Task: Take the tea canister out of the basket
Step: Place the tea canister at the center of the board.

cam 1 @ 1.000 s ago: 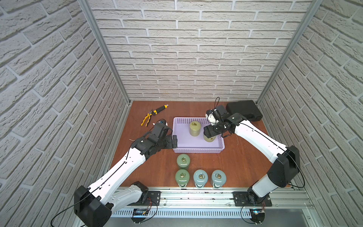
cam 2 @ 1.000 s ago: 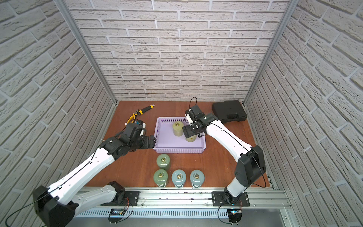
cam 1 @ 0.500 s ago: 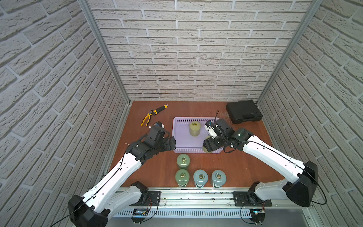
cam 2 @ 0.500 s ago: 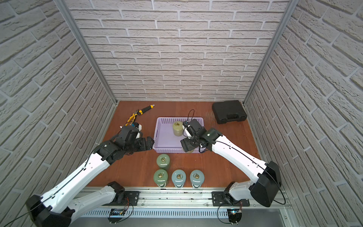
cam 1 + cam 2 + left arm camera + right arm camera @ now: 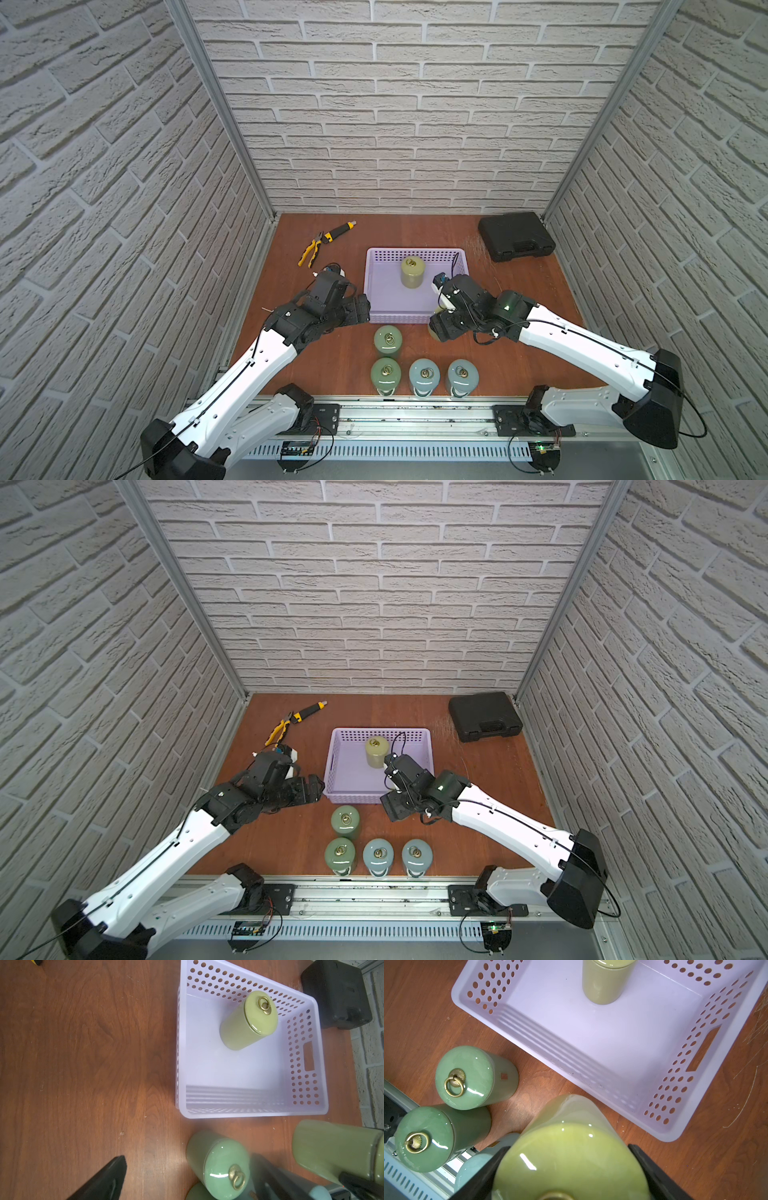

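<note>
Outside the basket [image 5: 390, 299] now, right gripper [image 5: 569, 1147] clasps the tea canister [image 5: 328, 1151] (left gripper [image 5: 359, 309] gapes).

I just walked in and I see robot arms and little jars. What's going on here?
The robot is taking tea jars out of the purple basket. Its right gripper holds a yellow-green jar just outside the basket's front edge. A second yellow-green jar stands inside. Two green jars and two blue jars stand on the table in front. The left gripper is open and empty, beside the basket.
</note>
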Tool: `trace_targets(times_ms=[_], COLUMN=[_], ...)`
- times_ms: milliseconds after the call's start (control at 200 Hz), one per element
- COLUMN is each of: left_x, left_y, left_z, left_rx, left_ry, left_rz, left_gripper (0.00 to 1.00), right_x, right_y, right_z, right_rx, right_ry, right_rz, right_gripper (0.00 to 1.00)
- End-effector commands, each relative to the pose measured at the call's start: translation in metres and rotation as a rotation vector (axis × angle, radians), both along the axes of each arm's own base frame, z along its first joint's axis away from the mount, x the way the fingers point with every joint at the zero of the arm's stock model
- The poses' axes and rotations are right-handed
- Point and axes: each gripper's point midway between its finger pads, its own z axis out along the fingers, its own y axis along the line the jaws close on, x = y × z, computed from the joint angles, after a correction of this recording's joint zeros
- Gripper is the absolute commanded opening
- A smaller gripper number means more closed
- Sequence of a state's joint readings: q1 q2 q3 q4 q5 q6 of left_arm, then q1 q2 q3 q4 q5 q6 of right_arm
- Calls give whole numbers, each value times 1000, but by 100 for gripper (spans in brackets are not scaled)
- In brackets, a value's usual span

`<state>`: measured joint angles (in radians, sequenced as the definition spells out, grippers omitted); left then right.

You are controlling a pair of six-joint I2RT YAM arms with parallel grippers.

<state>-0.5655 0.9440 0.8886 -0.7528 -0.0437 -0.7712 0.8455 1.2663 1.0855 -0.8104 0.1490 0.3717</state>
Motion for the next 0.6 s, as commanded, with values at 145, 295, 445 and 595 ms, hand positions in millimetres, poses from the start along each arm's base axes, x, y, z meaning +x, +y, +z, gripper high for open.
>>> trace_targets(times_ms=[145,295,445,595], left_x=[0,0,0,0], left_y=[1,1,1,1], left_z=[-1,-1,-2,-2], left_rx=[-6,-4,-4,-3], left_ry=[-5,-5,-3,-2], left_rz=[3,2,2,0], left_gripper=[98,98,98,98], right_x=[9,7,4,0], right_y=[25,34,42,51], right_z=[25,22,17,10], right_rx=[102,95,102,100], right_ry=[-110,-106,-95,-86], right_rz=[-26,-16,-11,0], right_gripper=[44,44,44,44])
